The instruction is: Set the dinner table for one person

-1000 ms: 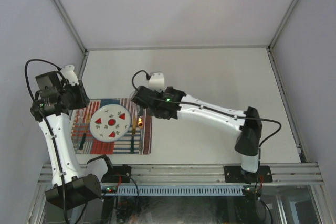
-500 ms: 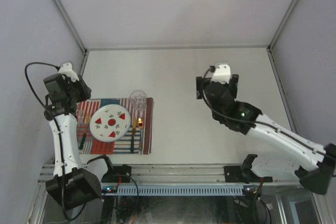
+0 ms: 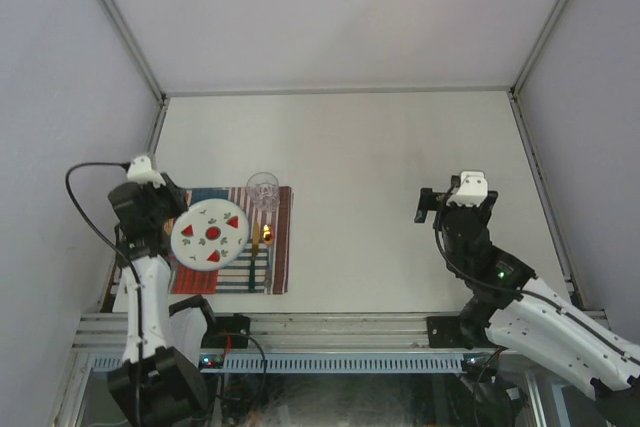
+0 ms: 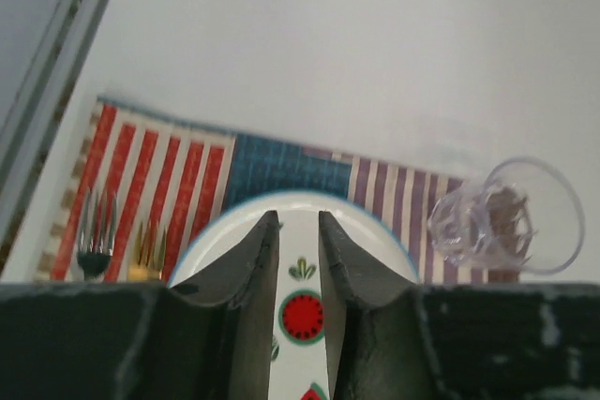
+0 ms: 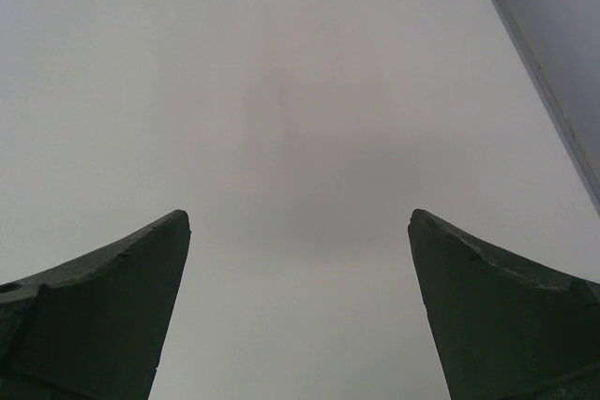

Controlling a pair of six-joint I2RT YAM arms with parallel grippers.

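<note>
Currently the large off-white tabletop [image 3: 400,157] fills the railed frame, and most of its middle and right side is plain surface. Near its left edge lies a striped placemat [image 3: 281,247] in red, white and blue. A round white plate [image 3: 210,234] with red watermelon pictures sits on it. A clear glass [image 3: 263,189] stands upright at the placemat's far right corner, just beyond the plate.

In the left wrist view a silver fork [image 4: 94,236] and a gold fork [image 4: 142,248] lie side by side on the red stripes to the left of the plate. More cutlery [image 3: 256,262] lies on the placemat to the right of the plate, too small to tell apart.

The left tool [image 4: 298,220] hangs above the plate. Its fingers stand a narrow gap apart with nothing between them. The right tool [image 5: 298,217] hovers over the tabletop's right side, well apart from the placemat. Its fingers are spread wide and hold nothing.
</note>
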